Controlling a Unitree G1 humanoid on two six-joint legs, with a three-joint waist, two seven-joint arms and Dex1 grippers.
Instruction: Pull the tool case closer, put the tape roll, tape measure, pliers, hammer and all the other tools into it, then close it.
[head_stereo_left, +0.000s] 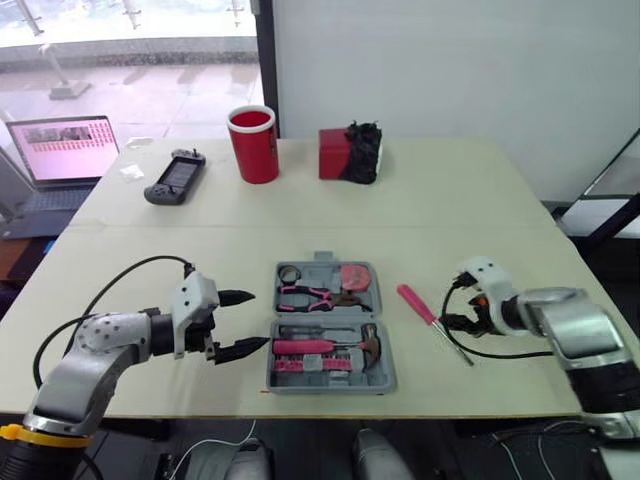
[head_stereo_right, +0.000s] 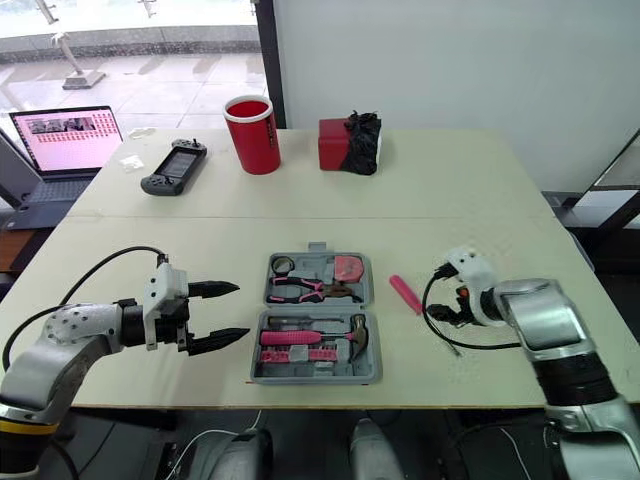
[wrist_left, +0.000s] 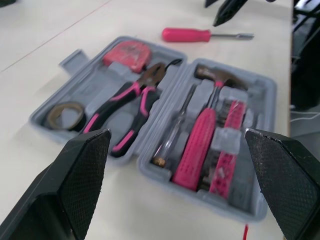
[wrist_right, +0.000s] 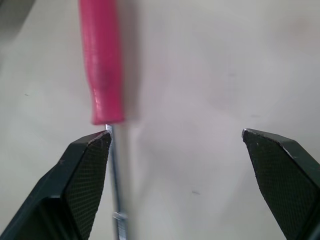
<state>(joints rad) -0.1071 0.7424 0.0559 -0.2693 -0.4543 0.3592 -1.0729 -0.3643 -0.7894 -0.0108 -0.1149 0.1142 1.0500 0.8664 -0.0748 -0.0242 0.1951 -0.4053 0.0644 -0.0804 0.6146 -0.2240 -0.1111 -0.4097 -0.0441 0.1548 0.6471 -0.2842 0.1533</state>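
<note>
The right fingers (wrist_right: 82, 175) stand wide apart and empty. The pink-handled steel screwdriver (wrist_right: 102, 65) lies with its shaft just beside one finger, so it is probably the next pick-up. The left fingers (wrist_left: 75, 185) are equally spread and hold nothing (they point at the case). Just ahead of them lies the open grey plastic tool case (head_stereo_left: 380, 384), with pliers (head_stereo_left: 310, 295) and hammer (head_stereo_left: 330, 347) seated inside. The cream table (head_stereo_left: 480, 200) stands near a window (head_stereo_left: 130, 40).

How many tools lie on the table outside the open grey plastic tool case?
1: the pink-handled screwdriver lies on the beige table, to the right of the case, just ahead of the open right gripper. Others may be hidden from view.
</note>
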